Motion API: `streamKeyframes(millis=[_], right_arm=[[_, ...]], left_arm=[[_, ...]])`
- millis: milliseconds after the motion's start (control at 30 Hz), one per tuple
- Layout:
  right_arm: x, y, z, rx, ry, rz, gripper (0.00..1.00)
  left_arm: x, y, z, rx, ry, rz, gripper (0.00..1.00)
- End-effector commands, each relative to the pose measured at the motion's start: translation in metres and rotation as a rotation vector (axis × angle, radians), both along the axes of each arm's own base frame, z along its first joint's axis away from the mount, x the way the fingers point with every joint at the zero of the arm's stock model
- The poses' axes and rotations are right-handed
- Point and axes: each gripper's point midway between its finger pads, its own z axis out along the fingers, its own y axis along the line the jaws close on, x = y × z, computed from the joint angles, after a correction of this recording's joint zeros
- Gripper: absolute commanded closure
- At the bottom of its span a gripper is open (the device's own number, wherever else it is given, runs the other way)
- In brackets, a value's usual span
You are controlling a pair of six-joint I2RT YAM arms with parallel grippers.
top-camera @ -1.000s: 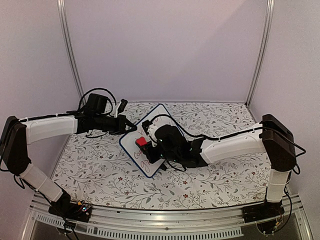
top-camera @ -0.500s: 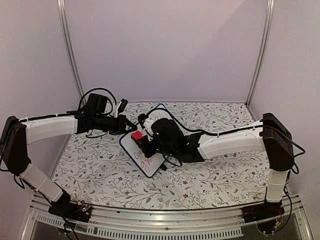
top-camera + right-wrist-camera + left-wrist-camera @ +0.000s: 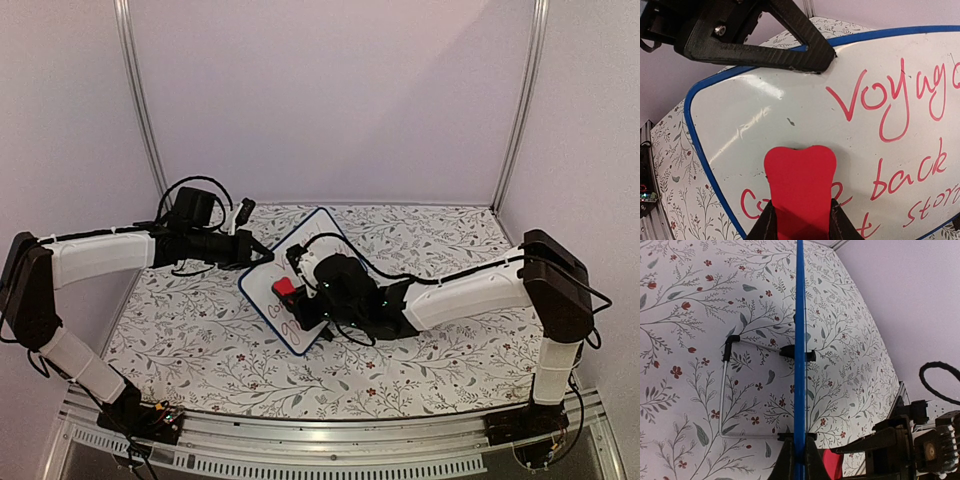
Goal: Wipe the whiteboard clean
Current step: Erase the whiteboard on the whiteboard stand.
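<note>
- Cloth printed with leaves and small red flowers covers the surface (image 3: 440,240). If it lies loose, a hard sideways stroke could drag it and shift whatever stands on it.
- White and glossy inside a blue rim, the whiteboard (image 3: 260,285) sits left of centre on the surface, between the two arms. It looks propped at a tilt rather than lying flat, so heavy pressure on its face could fold it back or swing it round the held spot.
- Left claw (image 3: 799,460) is pressed together on the board's left rim, which its own wrist view shows edge-on between the fingers. That is a narrow pinch on a slick edge, and a strong push from the other side might twist the rim or pry it out.
- Right claw (image 3: 800,222) reaches in from the right and pinches the red eraser (image 3: 800,172), whose rounded front end lies against the board's face.
- The eraser is gripped only at its back end, so uneven pressure may tip it onto a corner, make it skip over strokes, or let it slide between the fingers.
- Red handwriting (image 3: 892,112) covers much of the face, and only the patch just beyond the eraser looks clean, with faint smears. Light passes would likely leave a pink haze, and heavier ones load the left pinch.
- Behind the board, a wire stand (image 3: 722,390) joins the black clip feet (image 3: 797,353). These could skate on the cloth or pop off the rim under side load.
</note>
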Motion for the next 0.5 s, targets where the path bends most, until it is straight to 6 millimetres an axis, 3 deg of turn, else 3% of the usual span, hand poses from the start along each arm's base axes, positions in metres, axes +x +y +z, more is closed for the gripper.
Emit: streamKeyframes(millis=[0, 167, 467], right_arm=[[-0.003, -0.014, -0.021, -0.071, 0.038, -0.023, 0.77], [0.012, -0.016, -0.011, -0.049, 0.033, -0.07, 0.77], [0.035, -0.001, 0.011, -0.022, -0.009, -0.094, 0.77]], left_arm=[[-0.011, -0.012, 0.016, -0.042, -0.034, -0.059, 1.0], [-0.011, -0.011, 0.016, -0.043, -0.034, -0.059, 1.0], [-0.011, -0.012, 0.017, -0.043, -0.037, -0.061, 1.0]])
